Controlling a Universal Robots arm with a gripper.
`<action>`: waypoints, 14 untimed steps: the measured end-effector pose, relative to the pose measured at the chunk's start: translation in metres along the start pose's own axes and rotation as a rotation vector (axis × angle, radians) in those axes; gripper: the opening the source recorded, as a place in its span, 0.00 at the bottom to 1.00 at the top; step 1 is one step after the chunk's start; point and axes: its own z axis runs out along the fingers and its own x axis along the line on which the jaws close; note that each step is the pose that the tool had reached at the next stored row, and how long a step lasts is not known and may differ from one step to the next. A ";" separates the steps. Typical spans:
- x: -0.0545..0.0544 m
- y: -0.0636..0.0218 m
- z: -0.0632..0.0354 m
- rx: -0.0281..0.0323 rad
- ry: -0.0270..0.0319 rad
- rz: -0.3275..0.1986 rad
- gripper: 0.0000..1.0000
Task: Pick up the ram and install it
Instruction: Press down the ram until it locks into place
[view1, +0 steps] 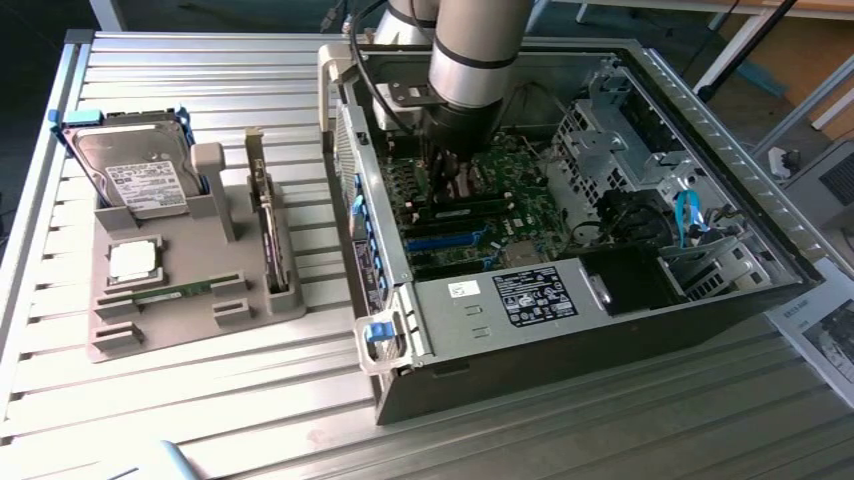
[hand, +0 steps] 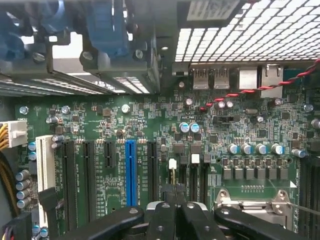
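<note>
1. Slatted metal bench (view1: 200, 400) carries a grey parts holder (view1: 174, 300) and, beside it, an open computer case (view1: 587, 330).
2. One green ram stick (view1: 167, 295) lies in the holder's rear ram slot, well apart from the case, and the front one is empty, so by these pictures the ram to install is already picked up.
3. Inside the case the hand (hand: 172, 220) hangs just above the motherboard (hand: 150, 125), near its expansion slots; its fingers are closed on the ram to install.
</note>
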 end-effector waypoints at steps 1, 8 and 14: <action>0.000 0.0000 -0.0046 -0.0013 0.0021 0.000 0.11; 0.001 -0.0011 -0.0345 -0.0010 0.0117 0.000 0.11; 0.001 -0.0011 -0.0366 -0.0010 0.0138 0.000 0.11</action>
